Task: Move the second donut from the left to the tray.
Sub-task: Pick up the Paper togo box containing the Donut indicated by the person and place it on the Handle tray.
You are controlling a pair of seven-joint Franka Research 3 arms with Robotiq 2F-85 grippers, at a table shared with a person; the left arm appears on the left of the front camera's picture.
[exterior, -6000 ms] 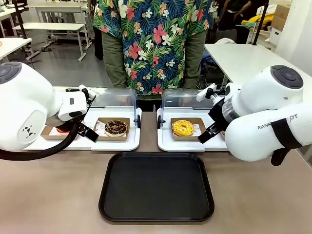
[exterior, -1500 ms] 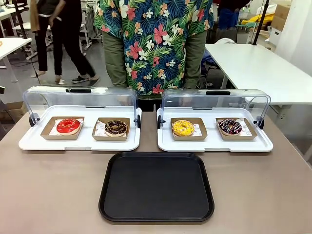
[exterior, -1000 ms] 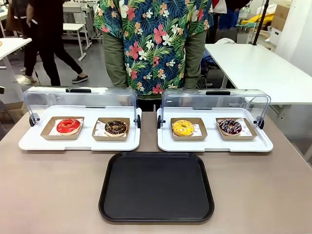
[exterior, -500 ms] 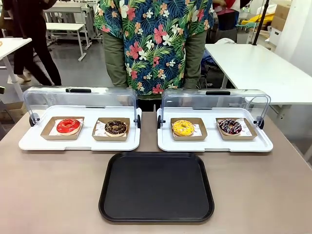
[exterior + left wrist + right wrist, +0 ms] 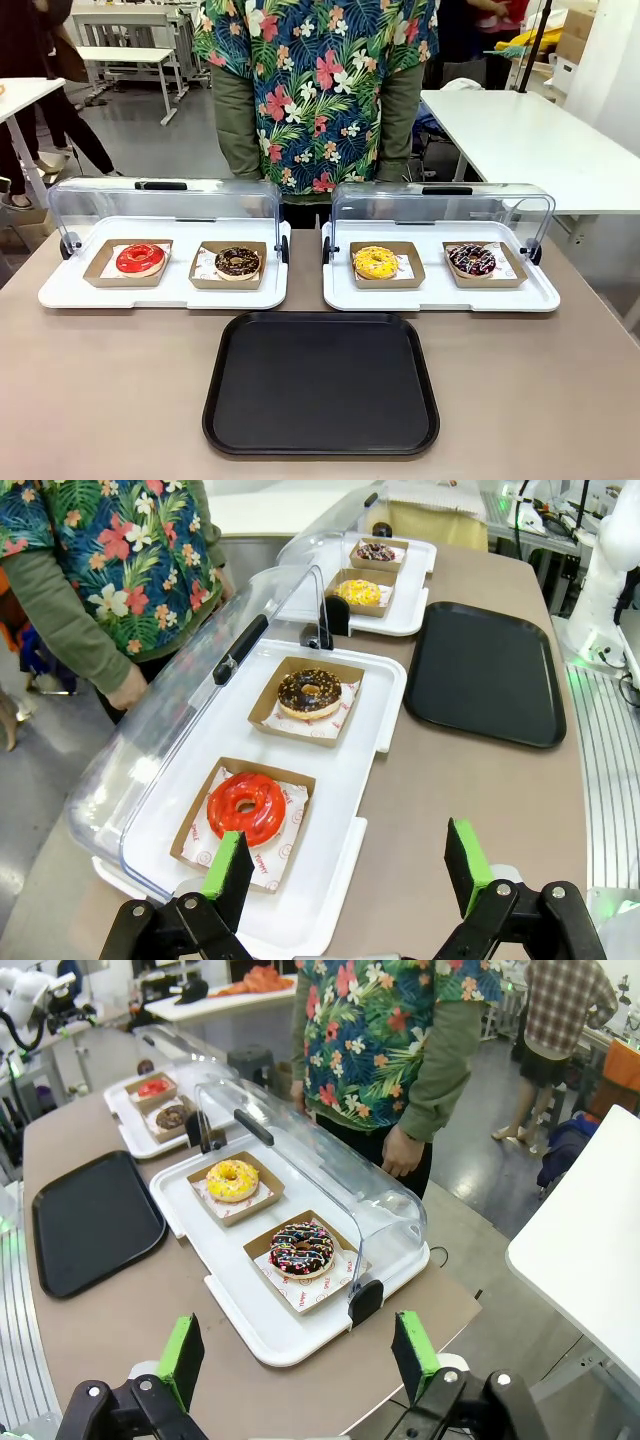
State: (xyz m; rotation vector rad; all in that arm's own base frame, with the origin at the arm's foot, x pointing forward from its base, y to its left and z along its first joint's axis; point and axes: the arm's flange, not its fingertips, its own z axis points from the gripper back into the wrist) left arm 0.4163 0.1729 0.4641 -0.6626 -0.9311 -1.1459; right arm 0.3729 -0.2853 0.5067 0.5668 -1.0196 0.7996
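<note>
Sitting in its brown cardboard holder, the second donut from the left [image 5: 237, 262] is on the left white tray [image 5: 170, 295], just right of the red-glazed donut [image 5: 139, 258] and under the raised clear lid [image 5: 165, 200]. It is upright, and nothing touches it.

The tray [image 5: 320, 385], black and flat, lies on the counter [image 5: 100, 400] on your side of the two white trays, close to both and with nothing on it.

Your left gripper [image 5: 350, 865] hangs beyond the end of the left white tray nearest the red-glazed donut. Its fingers [image 5: 228, 865] are spread wide with nothing between them.

Your right gripper [image 5: 298, 1355] hangs off the end of the right white tray [image 5: 440, 297], by the pink-and-white sprinkled donut [image 5: 300, 1247]. Its fingers are also spread wide, holding nothing.

A yellow donut [image 5: 375, 262] sits on the right white tray beside the sprinkled one.

A person in a floral shirt [image 5: 315, 90] stands at the far side, arms down.
</note>
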